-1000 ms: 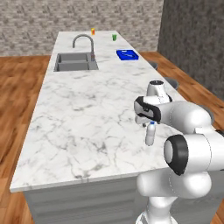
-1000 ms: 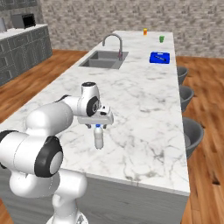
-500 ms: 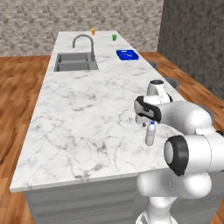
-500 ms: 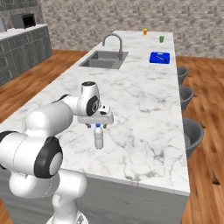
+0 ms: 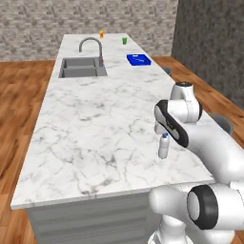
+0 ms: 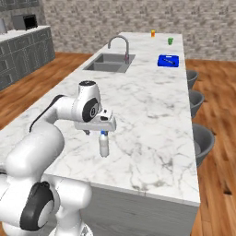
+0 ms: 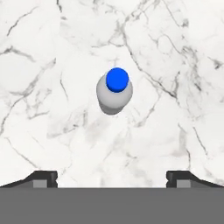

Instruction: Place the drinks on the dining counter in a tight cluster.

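Gripper point(image 7: 112, 177), jaws fully spread and empty, off to one side of upright water bottle point(image 7: 114, 92) on dining counter point(image 5: 95, 124); a careless sideways retreat could topple it.

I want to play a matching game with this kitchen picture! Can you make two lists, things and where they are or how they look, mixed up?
Things:
1. water bottle
2. tool
3. blue tray
4. faucet

Descriptions:
A. curves over the sink
B. open, off to one side of the bottle
C. lies flat near the counter's far end
D. stands upright, blue cap

Pairs: 1-D, 2-B, 3-C, 4-A
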